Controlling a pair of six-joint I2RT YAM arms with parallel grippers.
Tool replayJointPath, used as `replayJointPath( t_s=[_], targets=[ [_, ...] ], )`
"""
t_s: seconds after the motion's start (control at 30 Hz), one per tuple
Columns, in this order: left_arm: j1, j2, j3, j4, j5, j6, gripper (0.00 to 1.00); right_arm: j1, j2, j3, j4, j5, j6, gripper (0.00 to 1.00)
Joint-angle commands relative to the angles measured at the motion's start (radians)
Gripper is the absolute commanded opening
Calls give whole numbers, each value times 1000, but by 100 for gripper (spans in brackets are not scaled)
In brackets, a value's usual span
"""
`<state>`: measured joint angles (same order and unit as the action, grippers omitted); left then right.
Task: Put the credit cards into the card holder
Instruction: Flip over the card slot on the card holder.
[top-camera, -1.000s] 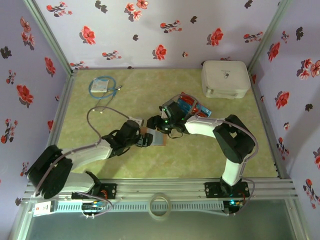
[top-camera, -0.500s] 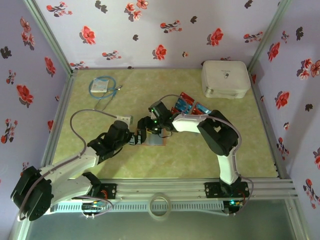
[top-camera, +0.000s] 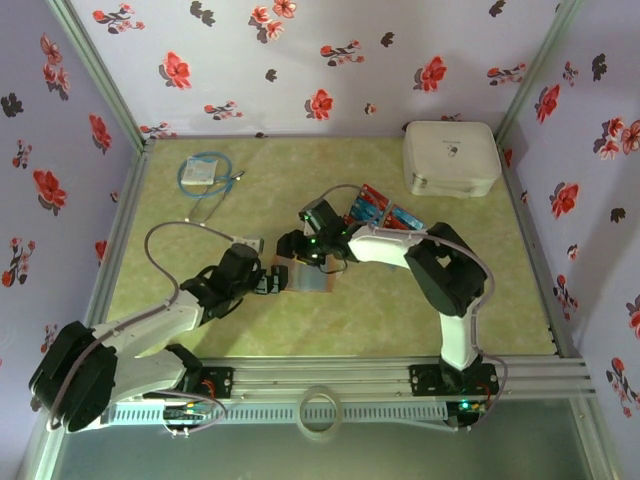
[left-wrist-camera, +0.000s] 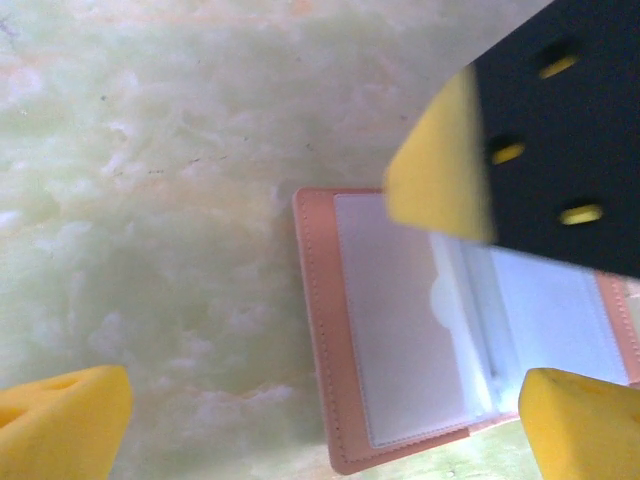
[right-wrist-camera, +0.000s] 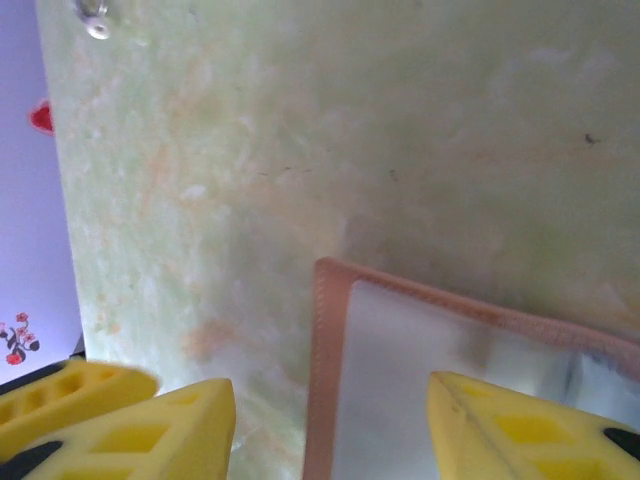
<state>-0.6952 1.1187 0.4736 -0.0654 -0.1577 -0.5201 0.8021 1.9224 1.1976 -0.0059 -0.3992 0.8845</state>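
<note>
The card holder (top-camera: 306, 278) lies open and flat on the green surface (top-camera: 400, 320), grey inner pockets facing up. The left hand (top-camera: 266, 284) sits just at the holder's left edge with its jaws spread wide and nothing between them. In the left wrist view its yellow pads (left-wrist-camera: 60, 425) straddle the holder's (left-wrist-camera: 400, 340) stitched edge. The right hand (top-camera: 298, 252) hovers just behind the holder, jaws partly apart and empty. In its wrist view the holder's (right-wrist-camera: 400, 380) corner lies below the gap. The credit cards (top-camera: 372, 207), red and blue, lie behind and right of the holder, well apart from it.
</note>
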Motion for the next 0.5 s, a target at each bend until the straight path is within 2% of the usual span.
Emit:
replayJointPath(
  t_s=[0.0, 0.47],
  targets=[
    [20, 28, 4, 0, -22, 19, 100, -16, -89, -37, -77, 59, -61, 53],
    [35, 230, 95, -30, -23, 79, 100, -29, -213, -159, -207, 177, -186, 54]
  ],
)
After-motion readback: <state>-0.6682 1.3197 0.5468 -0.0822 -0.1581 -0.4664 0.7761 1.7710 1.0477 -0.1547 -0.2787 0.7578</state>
